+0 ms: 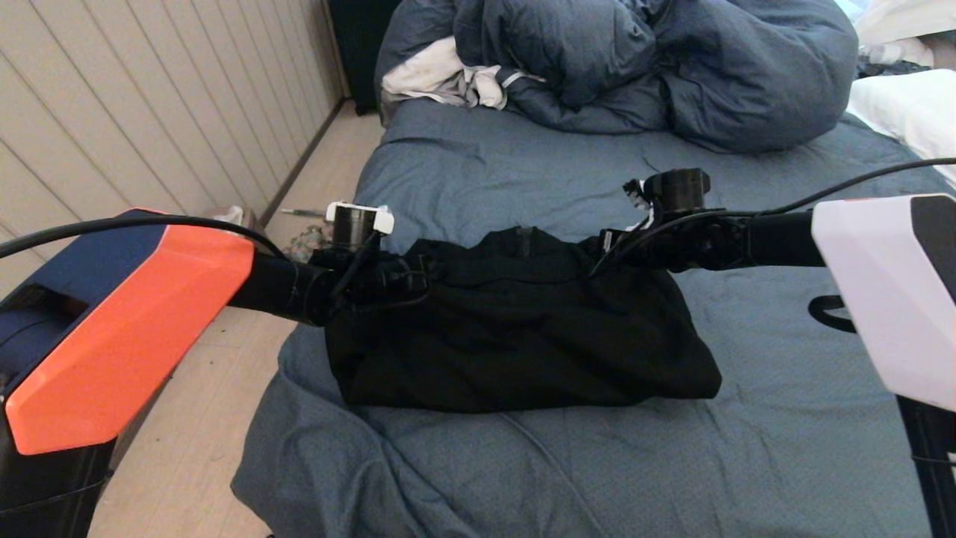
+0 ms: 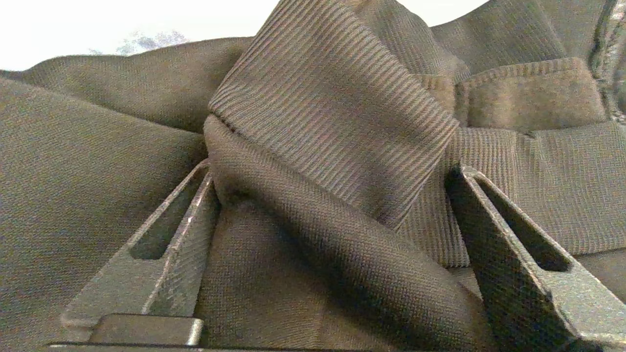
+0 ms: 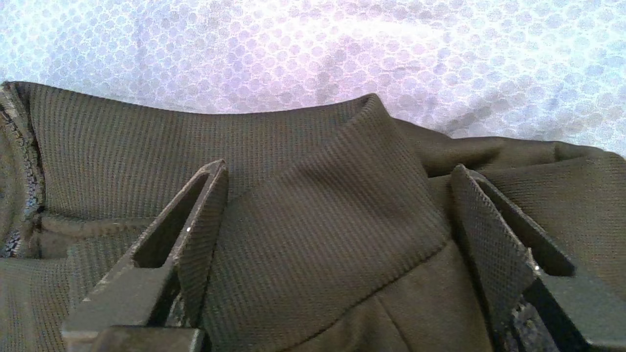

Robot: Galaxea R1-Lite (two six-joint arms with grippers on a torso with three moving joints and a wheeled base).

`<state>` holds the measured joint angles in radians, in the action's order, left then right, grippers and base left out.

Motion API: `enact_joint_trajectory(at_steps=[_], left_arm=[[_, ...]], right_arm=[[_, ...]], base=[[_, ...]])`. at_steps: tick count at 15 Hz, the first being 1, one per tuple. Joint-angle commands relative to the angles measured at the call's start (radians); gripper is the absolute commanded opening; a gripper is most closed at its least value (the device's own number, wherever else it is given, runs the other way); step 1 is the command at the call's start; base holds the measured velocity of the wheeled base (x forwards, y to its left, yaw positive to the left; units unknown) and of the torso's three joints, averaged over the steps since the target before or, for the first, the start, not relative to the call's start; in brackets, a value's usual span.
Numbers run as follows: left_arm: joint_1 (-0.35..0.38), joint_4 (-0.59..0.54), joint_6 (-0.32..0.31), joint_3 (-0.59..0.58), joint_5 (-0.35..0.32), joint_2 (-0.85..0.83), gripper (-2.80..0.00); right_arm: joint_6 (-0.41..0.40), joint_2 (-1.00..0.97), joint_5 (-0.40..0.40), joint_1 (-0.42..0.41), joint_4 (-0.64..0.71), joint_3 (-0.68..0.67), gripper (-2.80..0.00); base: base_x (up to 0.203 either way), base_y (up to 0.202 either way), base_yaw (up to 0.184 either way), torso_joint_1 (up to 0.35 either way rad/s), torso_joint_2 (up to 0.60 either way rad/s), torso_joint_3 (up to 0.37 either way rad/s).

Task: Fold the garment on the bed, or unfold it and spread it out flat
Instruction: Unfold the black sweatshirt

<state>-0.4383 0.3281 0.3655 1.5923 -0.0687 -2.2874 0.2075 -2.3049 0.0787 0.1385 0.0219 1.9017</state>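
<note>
- Garment [image 1: 523, 336] is lying folded mid-bed [image 1: 747, 448], long axis running nine to three o'clock.
- Left gripper [image 2: 332, 195] is sitting at its ten o'clock corner, right gripper [image 3: 337, 195] at two.
- Both are standing wide, ribbed cloth bulging between the fingers, unpinched.

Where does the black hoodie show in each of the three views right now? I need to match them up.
Head view: hoodie folded mid-frame on the bed, between both arms.
Left wrist view: hoodie fills nearly the whole frame, bunched between the open fingers.
Right wrist view: hoodie fills the lower part, sheet beyond.
Shared landmark: its ribbed cuff or hem band, in both wrist views.
</note>
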Motion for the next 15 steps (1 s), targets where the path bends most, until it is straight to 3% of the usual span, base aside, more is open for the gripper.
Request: enact_joint_trajectory(at_steps=[1,2,3,10,15], left_arm=[[-0.002,0.002,0.004,-0.003,0.000,0.008,-2.80],[-0.002,0.002,0.007,0.001,0.011,0.011,-2.80],[-0.002,0.002,0.007,0.008,0.033,0.008,-2.80],[-0.003,0.003,0.012,0.023,0.056,0.017,-2.80],[-0.017,0.003,0.034,-0.040,0.063,0.134,-2.80]], right_arm=[[0.001,0.005,0.001,0.001,0.001,-0.001,0.00],[-0.003,0.007,0.000,0.001,0.001,-0.009,0.00],[-0.008,0.009,0.000,0.001,0.000,-0.016,-2.80],[-0.006,0.011,0.004,0.003,0.000,-0.010,-2.80],[0.035,0.142,0.005,0.014,0.000,-0.079,-2.80]], base=[[0.000,0.000,0.000,0.000,0.00,0.000],[0.000,0.000,0.000,0.000,0.00,0.000],[0.000,0.000,0.000,0.000,0.00,0.000],[0.000,0.000,0.000,0.000,0.00,0.000],[0.000,0.000,0.000,0.000,0.00,0.000]])
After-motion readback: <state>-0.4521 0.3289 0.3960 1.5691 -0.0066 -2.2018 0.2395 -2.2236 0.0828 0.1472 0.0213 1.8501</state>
